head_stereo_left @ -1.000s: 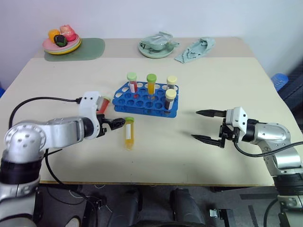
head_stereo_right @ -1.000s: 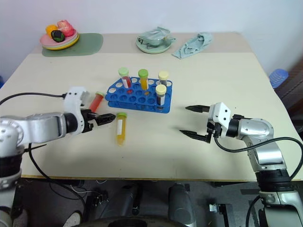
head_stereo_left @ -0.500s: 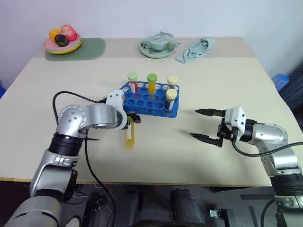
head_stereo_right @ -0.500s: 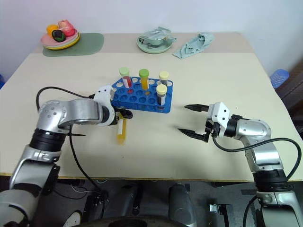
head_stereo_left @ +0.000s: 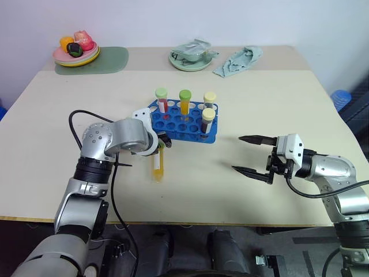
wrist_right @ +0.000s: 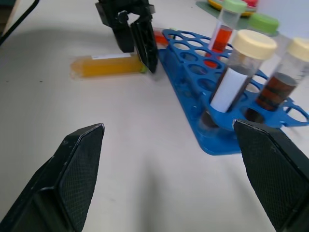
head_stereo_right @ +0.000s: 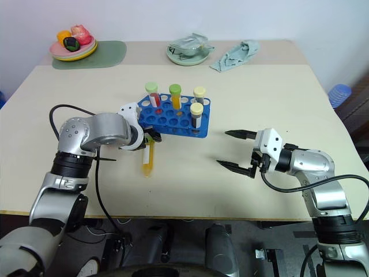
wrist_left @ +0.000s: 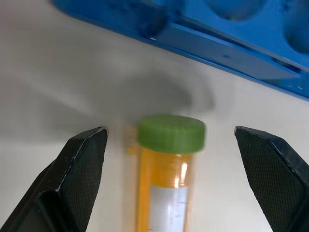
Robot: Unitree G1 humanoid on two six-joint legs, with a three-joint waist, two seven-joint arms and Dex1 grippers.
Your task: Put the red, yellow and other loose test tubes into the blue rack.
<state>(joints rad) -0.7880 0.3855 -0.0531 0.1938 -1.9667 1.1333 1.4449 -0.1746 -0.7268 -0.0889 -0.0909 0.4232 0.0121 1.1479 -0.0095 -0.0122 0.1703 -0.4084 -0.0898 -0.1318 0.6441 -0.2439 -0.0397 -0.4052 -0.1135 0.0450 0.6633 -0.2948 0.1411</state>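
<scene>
The blue rack [head_stereo_left: 183, 122] stands mid-table with several capped tubes upright in it. In front of it a yellow test tube [head_stereo_left: 157, 166] lies flat, its green cap [wrist_left: 171, 132] toward the rack. My left gripper [head_stereo_left: 161, 143] points down over that cap, open, with one finger on each side and not touching it. A bit of the red tube [wrist_right: 160, 36] shows behind that gripper next to the rack; my left arm hides the rest. My right gripper [head_stereo_left: 238, 153] hovers open and empty, to the right of the rack.
A plate of fruit [head_stereo_left: 75, 52] on a green mat [head_stereo_left: 109, 59] sits at the far left corner. A green dish [head_stereo_left: 190, 59] and a crumpled cloth [head_stereo_left: 237, 60] lie along the far edge. The table's near right is bare.
My left gripper swung right from beside the loose tubes to the yellow tube's cap and tipped downward. The right gripper stayed put.
</scene>
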